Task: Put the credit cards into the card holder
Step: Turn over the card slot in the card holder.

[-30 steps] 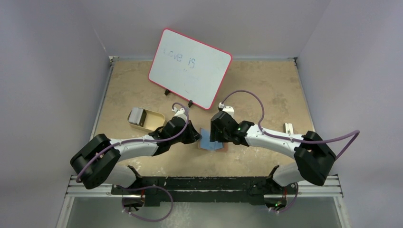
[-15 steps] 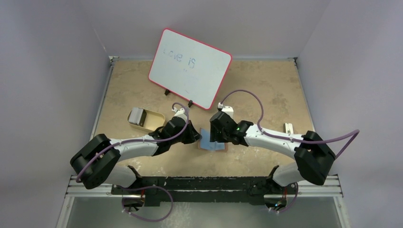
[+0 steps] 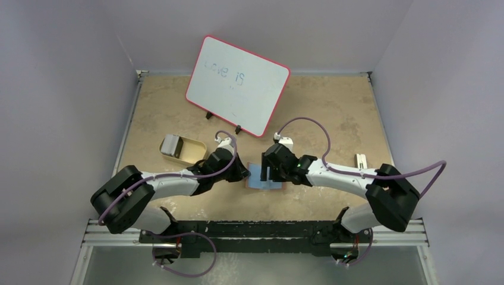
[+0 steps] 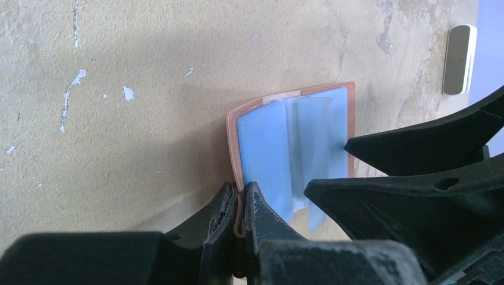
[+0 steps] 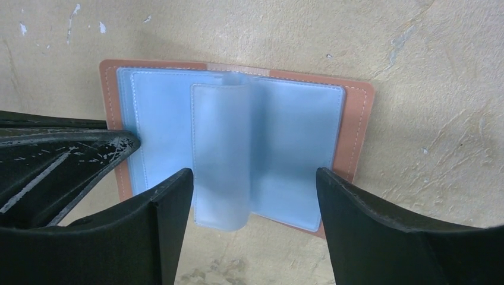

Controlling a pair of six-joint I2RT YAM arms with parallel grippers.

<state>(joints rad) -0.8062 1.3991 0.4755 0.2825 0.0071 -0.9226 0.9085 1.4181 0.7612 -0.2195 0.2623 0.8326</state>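
Pinching the brown edge of the card holder (image 4: 261, 148), my left gripper (image 4: 239, 214) is all but closed on it. My right gripper (image 5: 251, 178) hangs wide open, empty, over its blue pages, spread flat on the table (image 3: 333, 107). Tray (image 3: 193, 155) and whiteboard (image 3: 238, 84) stand apart behind

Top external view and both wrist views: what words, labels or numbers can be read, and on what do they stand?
"Love is": faint handwriting on the red-rimmed whiteboard, the first word very pale.
Marks lower on the whiteboard: too faint to read.
Card holder: no text visible in either wrist view.
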